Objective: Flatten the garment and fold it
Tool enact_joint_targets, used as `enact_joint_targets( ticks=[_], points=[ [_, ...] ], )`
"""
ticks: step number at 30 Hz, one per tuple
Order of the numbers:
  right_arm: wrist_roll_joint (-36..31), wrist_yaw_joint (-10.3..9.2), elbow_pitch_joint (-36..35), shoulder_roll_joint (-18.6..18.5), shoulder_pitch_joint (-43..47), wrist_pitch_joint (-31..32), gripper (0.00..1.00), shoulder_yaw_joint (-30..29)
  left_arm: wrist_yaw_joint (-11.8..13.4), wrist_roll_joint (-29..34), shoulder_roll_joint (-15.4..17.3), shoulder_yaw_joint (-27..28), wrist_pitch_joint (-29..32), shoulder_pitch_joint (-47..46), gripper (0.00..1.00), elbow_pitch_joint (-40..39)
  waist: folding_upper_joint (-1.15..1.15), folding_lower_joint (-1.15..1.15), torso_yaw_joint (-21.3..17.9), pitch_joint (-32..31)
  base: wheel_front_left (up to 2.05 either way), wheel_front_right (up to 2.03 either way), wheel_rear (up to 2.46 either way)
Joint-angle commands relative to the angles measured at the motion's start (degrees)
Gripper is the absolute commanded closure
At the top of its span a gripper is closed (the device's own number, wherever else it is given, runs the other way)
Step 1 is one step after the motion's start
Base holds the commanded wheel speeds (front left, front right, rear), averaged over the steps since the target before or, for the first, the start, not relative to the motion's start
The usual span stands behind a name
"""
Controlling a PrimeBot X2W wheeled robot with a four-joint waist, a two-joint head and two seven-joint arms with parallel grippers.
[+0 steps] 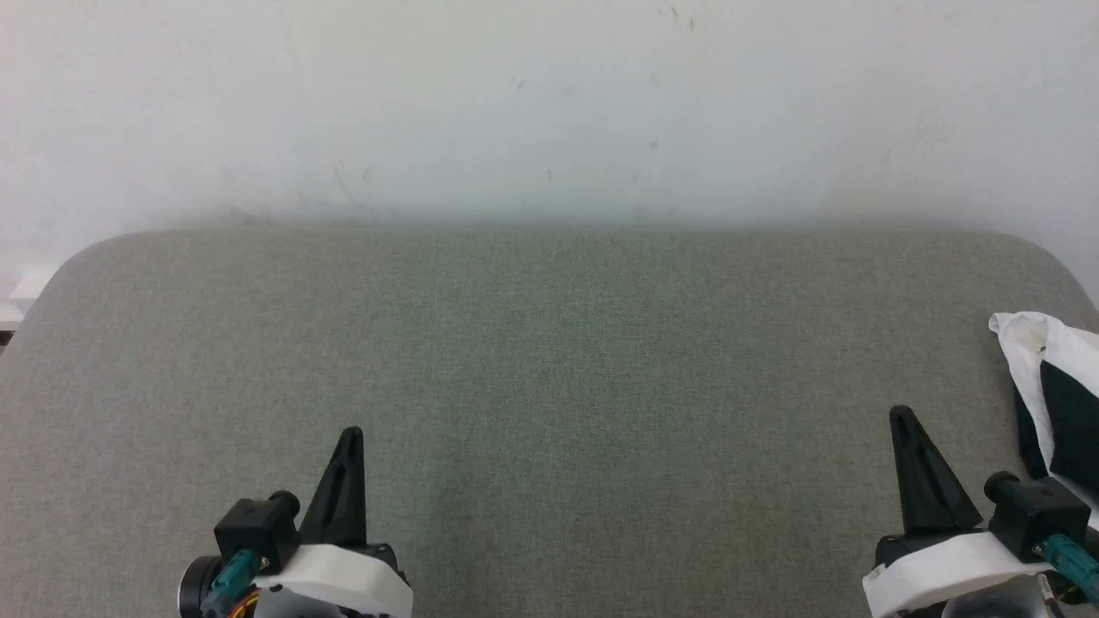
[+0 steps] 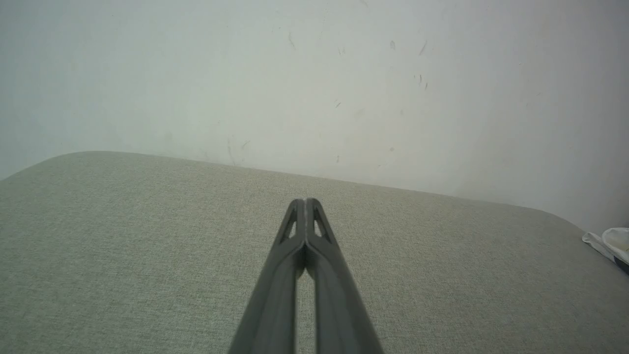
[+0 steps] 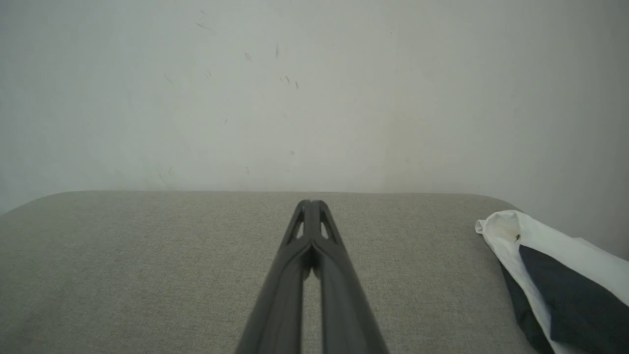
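Shirt (image 1: 1054, 403) sits bunched at the right-hand edge of the grey upholstered top (image 1: 549, 343), white cloth with a black sleeve panel folded into it. Part of it runs out of my head view, so I cannot tell how much hangs over that edge. The middle of the top is bare fabric, backed by a scuffed white wall (image 1: 549, 103).

My left gripper (image 1: 350, 446) hovers over the near left part of the top and my right gripper (image 1: 901, 425) over the near right part, just inboard of the shirt. On both, the two dark fingers are pressed together tip to tip with nothing between them; each wrist view confirms this.

I judge the task is at its very start: nothing is flattened and no fold is made. The next move calls for spreading the right fingers, reaching out to the shirt at the right edge, pinching a hem or shoulder and drawing it onto the middle of the top. There the left gripper can help spread it.
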Motion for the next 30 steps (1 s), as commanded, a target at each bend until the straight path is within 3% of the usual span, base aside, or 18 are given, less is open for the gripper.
enact_joint_targets(
  ticks=[1, 30],
  points=[
    [0.0, 0.0, 0.0, 0.0, 0.0, 0.0, 1.0, -0.01, 0.0, 0.0, 0.0, 0.0, 0.0, 0.0, 1.0, 0.0, 0.0, 0.0, -0.01, 0.0, 0.0, 0.0, 0.0],
    [-1.67, -0.03, -0.97, 0.06, -0.91, 2.43, 1.0, 0.71, 0.42, 2.85, -0.16, 0.63, 3.2, 0.03, 1.0, -2.74, 0.0, 0.0, -0.86, 0.74, 0.0, 0.0, 0.0]
  ],
)
